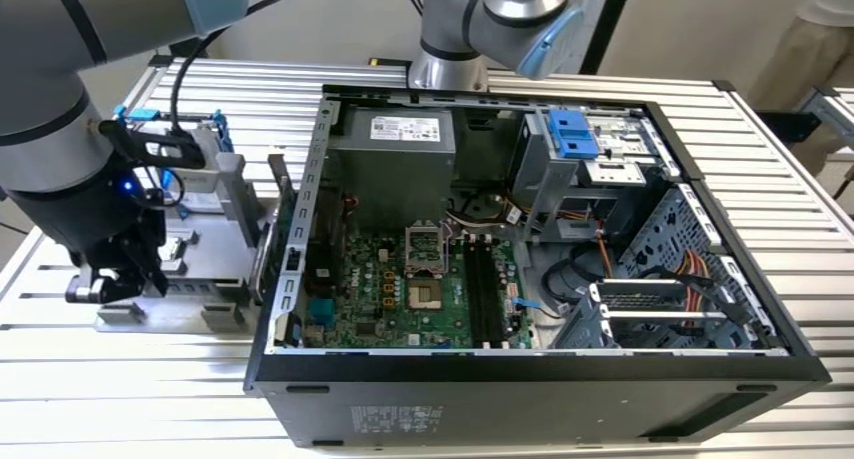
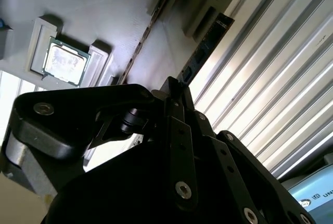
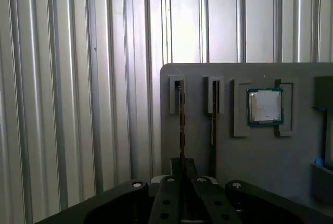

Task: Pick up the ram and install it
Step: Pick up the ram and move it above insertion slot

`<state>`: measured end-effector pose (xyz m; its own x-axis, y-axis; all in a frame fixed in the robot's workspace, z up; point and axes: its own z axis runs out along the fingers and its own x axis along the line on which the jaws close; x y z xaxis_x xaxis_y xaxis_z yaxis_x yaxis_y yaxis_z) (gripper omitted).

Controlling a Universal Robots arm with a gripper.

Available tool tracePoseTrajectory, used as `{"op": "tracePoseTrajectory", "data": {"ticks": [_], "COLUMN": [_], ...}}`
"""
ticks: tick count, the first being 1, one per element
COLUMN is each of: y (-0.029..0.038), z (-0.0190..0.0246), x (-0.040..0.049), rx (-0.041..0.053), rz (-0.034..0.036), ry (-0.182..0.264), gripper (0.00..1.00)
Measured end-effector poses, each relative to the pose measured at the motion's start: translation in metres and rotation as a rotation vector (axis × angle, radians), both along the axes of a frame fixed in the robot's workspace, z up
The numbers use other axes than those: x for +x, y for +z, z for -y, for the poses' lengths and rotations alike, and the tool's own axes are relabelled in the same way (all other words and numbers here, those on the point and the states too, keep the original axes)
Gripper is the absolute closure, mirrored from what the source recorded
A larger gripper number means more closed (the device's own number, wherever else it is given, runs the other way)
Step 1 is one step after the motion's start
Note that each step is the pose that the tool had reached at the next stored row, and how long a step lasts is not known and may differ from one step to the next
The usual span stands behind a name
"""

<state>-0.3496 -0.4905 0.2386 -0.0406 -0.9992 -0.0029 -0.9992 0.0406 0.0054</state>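
Note:
The ram (image 3: pixel 181 125) is a thin dark stick held on edge above the outermost slot of a grey parts tray (image 3: pixel 260 166), next to the tray's border. In the second wrist view the ram (image 2: pixel 204 51) shows its dark face and runs down to the fingertips. My gripper (image 3: pixel 182 168) is shut on the near end of this stick, which is out of its slot. In the exterior view the gripper (image 1: pixel 118 279) is low over the tray (image 1: pixel 187 314), on the exterior view's left of the computer case. The gripper (image 2: pixel 176 84) shows its fingers pressed together.
A second stick (image 3: pixel 213 114) stands in the neighbouring slot, and a square silver chip (image 3: pixel 265 106) lies beyond it. The open computer case (image 1: pixel 534 374) holds the motherboard (image 1: pixel 387 289) with long black slots (image 1: pixel 483 294). A blue-framed drive (image 1: pixel 200 179) stands on the tray. The table is ribbed metal (image 3: pixel 78 104).

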Motion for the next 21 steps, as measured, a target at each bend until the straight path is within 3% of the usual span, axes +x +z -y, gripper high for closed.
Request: {"op": "tracePoseTrajectory", "data": {"ticks": [21], "y": [0.0115], "z": [0.0000], "x": [0.0000], "rx": [0.0001], "rz": [0.0000], "ry": [0.000], "gripper": [1.00]}}
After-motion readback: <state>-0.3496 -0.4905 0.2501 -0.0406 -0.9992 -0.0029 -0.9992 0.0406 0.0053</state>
